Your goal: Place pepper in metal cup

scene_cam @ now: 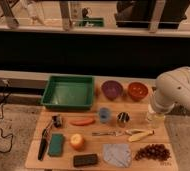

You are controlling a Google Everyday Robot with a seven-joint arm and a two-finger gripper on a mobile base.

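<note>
The slim orange-red pepper lies flat on the wooden table, left of centre and just in front of the green tray. The dark shiny metal cup stands upright right of the light blue cup. My white arm reaches in from the right. My gripper hangs at the table's right edge, to the right of the metal cup and well apart from the pepper. It is open and holds nothing.
A green tray, a purple bowl and an orange bowl line the back. At the front lie a round fruit, a green sponge, a black block, a cloth, grapes, a banana and a utensil.
</note>
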